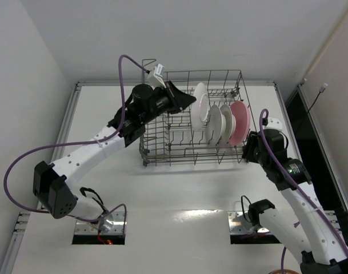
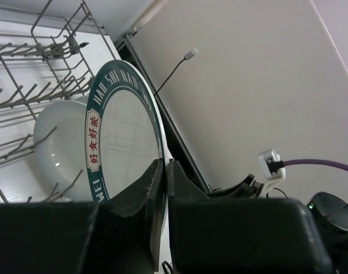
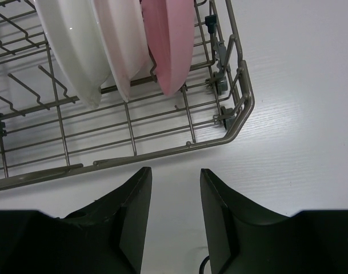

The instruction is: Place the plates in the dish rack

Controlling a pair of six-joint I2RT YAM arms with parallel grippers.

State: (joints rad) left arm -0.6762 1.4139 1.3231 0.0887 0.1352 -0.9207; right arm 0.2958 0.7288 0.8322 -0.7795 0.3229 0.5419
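The grey wire dish rack (image 1: pixel 179 161) stands mid-table. Three plates stand upright between its tines: two whitish ones (image 1: pixel 215 124) (image 1: pixel 226 119) and a pink one (image 1: pixel 240 123) at the right end. Left of them the white plate with the dark green lettered rim (image 1: pixel 199 103) stands upright over the rack. My left gripper (image 1: pixel 191 100) is shut on its rim (image 2: pixel 123 131), the fingers (image 2: pixel 145 188) pinching the edge. My right gripper (image 3: pixel 175 174) is open and holds nothing, just outside the rack's near right corner (image 3: pixel 242 111), below the pink plate (image 3: pixel 169 40).
A whitish plate (image 2: pixel 54 148) sits just behind the lettered one in the left wrist view. White walls close in the table at left and back. A dark gap (image 1: pixel 299 117) runs along the table's right edge. Cable openings (image 1: pixel 99 231) lie by the arm bases.
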